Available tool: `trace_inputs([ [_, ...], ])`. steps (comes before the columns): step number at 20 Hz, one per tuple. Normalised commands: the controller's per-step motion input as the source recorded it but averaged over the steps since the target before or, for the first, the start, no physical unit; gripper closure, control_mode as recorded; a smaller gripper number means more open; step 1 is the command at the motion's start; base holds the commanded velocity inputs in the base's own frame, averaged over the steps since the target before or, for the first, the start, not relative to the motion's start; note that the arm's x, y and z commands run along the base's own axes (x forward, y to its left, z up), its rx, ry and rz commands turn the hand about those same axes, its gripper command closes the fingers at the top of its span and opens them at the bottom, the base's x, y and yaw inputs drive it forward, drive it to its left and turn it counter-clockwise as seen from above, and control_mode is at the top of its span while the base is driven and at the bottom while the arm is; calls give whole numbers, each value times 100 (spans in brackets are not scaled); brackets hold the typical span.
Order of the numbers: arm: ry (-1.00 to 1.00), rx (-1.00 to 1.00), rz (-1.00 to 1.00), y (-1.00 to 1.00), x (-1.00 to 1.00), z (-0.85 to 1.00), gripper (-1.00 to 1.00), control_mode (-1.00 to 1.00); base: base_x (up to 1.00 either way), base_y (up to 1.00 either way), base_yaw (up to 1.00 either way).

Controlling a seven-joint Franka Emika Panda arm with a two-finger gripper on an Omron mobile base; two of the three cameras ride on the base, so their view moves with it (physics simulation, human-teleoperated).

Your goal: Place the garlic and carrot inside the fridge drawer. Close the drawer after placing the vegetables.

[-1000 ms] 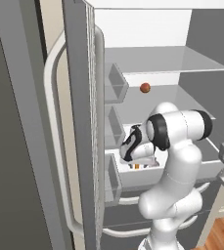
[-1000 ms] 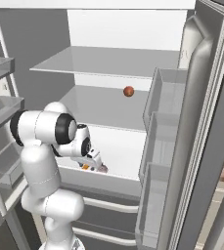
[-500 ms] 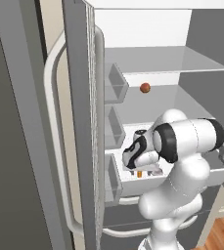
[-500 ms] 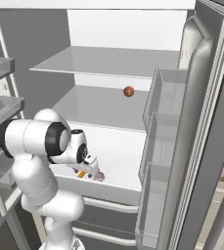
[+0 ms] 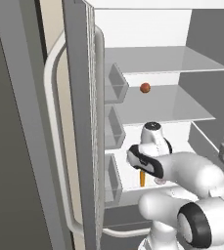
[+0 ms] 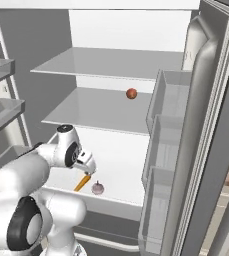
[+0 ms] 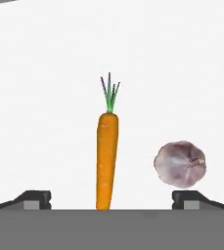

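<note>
The orange carrot (image 7: 106, 161) lies flat on the white floor of the pulled-out fridge drawer (image 6: 117, 202), green top pointing away from the hand. The pale lilac garlic (image 7: 180, 164) rests just beside it, apart from it. My gripper (image 7: 111, 198) hovers over the carrot's thick end, open, its fingertips (image 7: 36, 198) wide on either side and touching nothing. In the right base view, the gripper (image 6: 88, 168) hangs just above the carrot (image 6: 82, 183) and garlic (image 6: 97, 188). In the left base view, the carrot (image 5: 142, 178) pokes out below the gripper (image 5: 143, 167).
A small reddish-brown ball (image 6: 131, 93) sits on the middle glass shelf (image 6: 86, 112). The open fridge doors with their bins flank the drawer, one at the left (image 5: 114, 132) and one at the right (image 6: 166, 130). My own arm crowds the drawer's front.
The drawer has come further out and the carrot still lies free on the drawer floor beside the garlic. The arm's elbow has swung lower and closer to the cameras.
</note>
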Motion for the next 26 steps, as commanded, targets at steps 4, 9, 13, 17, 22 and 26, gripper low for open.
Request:
trace_inputs([
  [4, -13, 14, 0, -35, -100, 88, -100, -100, 0, 0, 0],
  [9, -7, 28, -13, -60, -100, 60, -100, -100, 0, 0, 0],
  [13, -1, 28, -26, -62, -100, 0, -100, -100, 0, 0, 0],
  [17, 6, 21, -30, -27, -92, 2, -100, -100, 0, 0, 0],
  [22, 4, 10, -23, -5, -78, -23, -100, -100, 0, 0, 0],
  [26, 0, 1, -15, 0, -31, -44, -100, -100, 0, 0, 0],
])
